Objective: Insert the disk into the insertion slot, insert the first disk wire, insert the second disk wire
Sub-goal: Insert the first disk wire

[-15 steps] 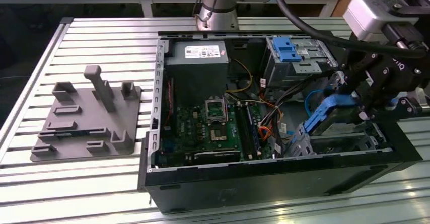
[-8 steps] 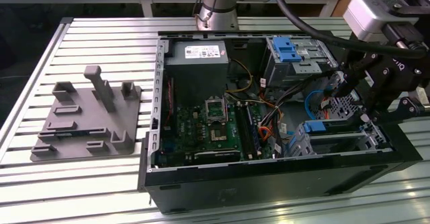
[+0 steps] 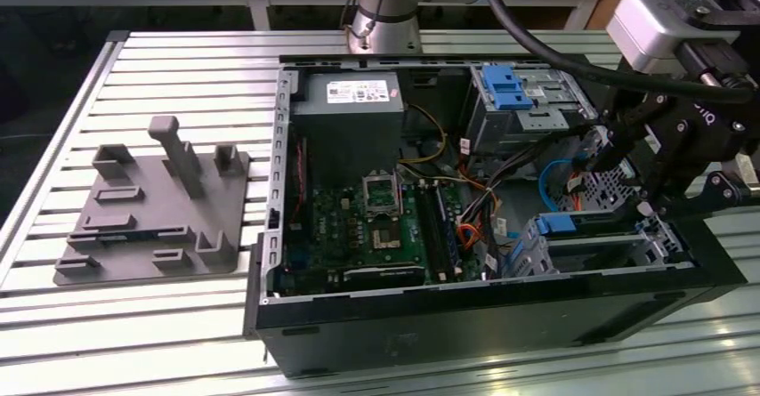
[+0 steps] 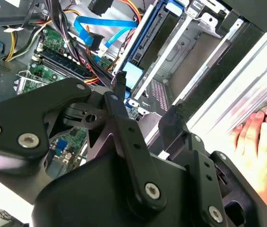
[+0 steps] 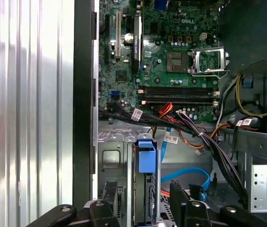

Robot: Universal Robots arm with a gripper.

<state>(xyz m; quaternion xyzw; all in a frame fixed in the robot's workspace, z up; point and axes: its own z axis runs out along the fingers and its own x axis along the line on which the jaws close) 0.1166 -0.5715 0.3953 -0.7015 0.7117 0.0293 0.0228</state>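
The disk sits in the insertion slot, so the first step appears done. The gripper hangs over it, jaws wide and empty. The loose blue cable suggests both wires are left to do.

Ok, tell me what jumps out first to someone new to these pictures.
The open computer case lies on a slatted metal table, its green motherboard bared. At the exterior view's right the black gripper hangs, open, above the blue-framed disk sitting in the insertion slot. A person's hand rests beside the case.
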